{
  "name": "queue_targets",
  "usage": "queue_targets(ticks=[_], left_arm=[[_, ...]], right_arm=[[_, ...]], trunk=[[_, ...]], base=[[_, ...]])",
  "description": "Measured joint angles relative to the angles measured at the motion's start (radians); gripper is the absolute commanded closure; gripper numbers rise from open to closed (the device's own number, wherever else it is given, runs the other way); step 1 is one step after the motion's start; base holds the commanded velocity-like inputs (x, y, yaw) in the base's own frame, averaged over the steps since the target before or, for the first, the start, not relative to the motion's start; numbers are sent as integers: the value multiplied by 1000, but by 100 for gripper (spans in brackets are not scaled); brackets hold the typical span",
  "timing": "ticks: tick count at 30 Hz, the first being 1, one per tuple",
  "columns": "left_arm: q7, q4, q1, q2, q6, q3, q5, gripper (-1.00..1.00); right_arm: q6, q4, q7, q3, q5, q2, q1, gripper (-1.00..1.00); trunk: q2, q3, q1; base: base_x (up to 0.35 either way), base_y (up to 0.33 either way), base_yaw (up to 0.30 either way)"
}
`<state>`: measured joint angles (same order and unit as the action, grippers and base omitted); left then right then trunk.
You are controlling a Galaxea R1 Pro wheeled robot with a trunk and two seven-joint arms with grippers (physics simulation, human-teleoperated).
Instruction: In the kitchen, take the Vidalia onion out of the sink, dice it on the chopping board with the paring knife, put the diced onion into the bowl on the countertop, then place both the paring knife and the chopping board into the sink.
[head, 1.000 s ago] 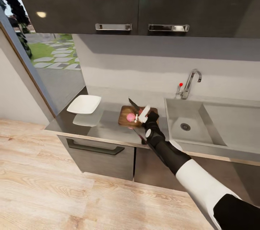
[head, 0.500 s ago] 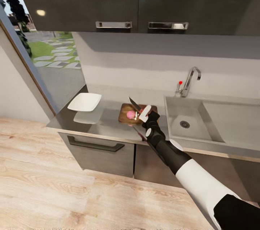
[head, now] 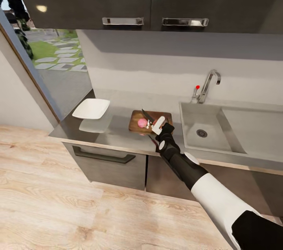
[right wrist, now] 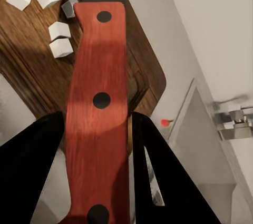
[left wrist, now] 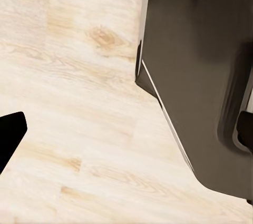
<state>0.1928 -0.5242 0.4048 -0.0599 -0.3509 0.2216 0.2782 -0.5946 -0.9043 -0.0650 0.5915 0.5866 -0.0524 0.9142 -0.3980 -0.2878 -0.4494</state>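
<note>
Several small white cubes [right wrist: 57, 39] already lie on the chopping board [head: 135, 121], yet a pinkish lump of the Vidalia onion [head: 142, 123] sits there uncut, so your dicing looks only partly done. Your right gripper [head: 157, 126] is clamped on the red handle of the paring knife [right wrist: 97, 103], both dark fingers [right wrist: 31, 150] pressed against its sides, blade angled over the board's middle. Keep the handle square in that grip and bring the edge straight down through the pink piece, not beside it; the cubes lie close to the blade, so a sideways drag would scatter them off the wood. Stay well inside the board's edge nearest the sink [head: 208, 132], which lies just beyond it.

The bowl [head: 91, 108] waits on the countertop [head: 114, 136], well apart from the board on the side away from the sink.

From the head view the blade tip shows clearly apart from the pink onion piece, up by the board's far edge, so it isn't touching it. The left wrist camera looks at wooden floor [left wrist: 68, 103] beside a dark cabinet [left wrist: 195, 76]; a black corner may be a finger, and whether that hand is open I cannot tell.
</note>
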Motion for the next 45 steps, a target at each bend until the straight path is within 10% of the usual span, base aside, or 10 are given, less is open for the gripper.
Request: queue_targets(ticks=[25,28,31,35,39,45], left_arm=[[0,0,0,0,2,0,1,-100],[0,3,0,0,2,-1,1,-100],[0,10,0,0,1,-2,1,-100],[0,11,0,0,1,-2,1,-100],[0,10,0,0,0,-2,0,-100],[-1,8,0,10,-3,-2,-1,-100]], right_arm=[[4,7,-2,-6,4,0,0,100],[8,-30,-1,-134,-13,-2,0,100],[13,-143,26,-403,-24,-2,1,100],[13,-219,166,-569,-48,6,1,100],[12,-254,354,-833,-55,10,1,100],[12,-234,416,-898,-58,13,0,100]], trunk=[[0,-20,0],[0,-20,0],[0,-20,0],[0,-20,0],[0,-20,0],[0,-20,0]], base=[[0,2,0],[0,0,0],[0,0,0],[0,0,0],[0,0,0],[0,0,0]])
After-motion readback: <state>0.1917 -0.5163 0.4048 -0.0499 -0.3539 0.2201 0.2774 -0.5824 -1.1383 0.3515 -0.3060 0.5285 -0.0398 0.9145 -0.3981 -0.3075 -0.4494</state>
